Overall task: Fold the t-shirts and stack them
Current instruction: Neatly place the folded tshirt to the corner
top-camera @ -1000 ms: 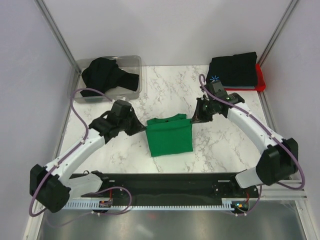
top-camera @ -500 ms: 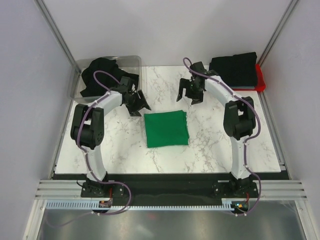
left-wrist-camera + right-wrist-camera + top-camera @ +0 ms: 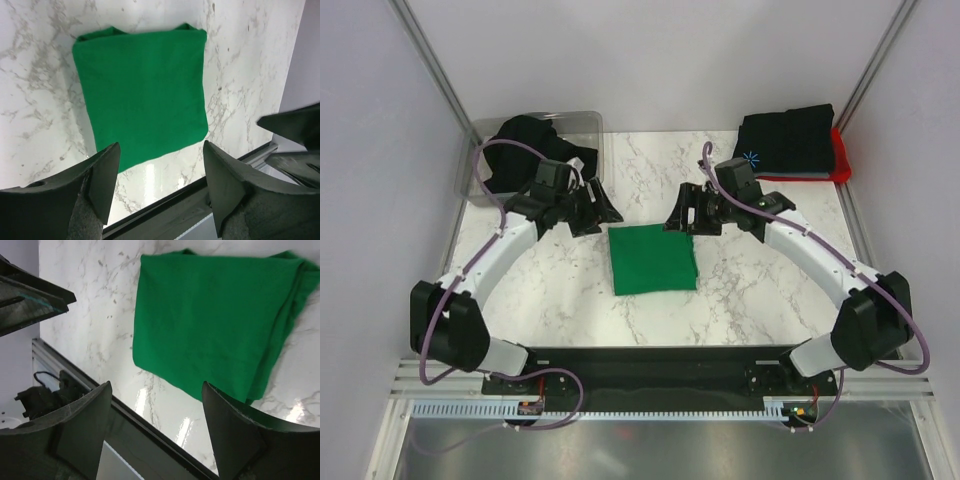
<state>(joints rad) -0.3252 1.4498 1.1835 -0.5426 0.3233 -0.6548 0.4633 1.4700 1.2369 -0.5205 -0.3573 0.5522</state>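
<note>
Progress stands at roughly the midpoint, judging by how the cloth lies. The green t-shirt is folded into a compact rectangle and rests flat on the marble table at centre, between the two arms. It is not yet on the stack. The folded black t-shirts are stacked at the far right corner, with the starburst print at their near left edge and a red t-shirt showing underneath on the right. At the far left corner, a clear bin holds the crumpled black t-shirts, which are unfolded. What probably remains is to move the green one to the stack, then fold the bin's contents.

The left gripper hangs just beyond the green shirt's far left corner, its arm bowed outward and its wrist pitched down toward the cloth. The right gripper mirrors this at the far right corner. Both pairs of jaws stand wide apart and hold nothing. Each wrist view shows spread fingers with the green shirt lying free on the table beyond them.
</note>
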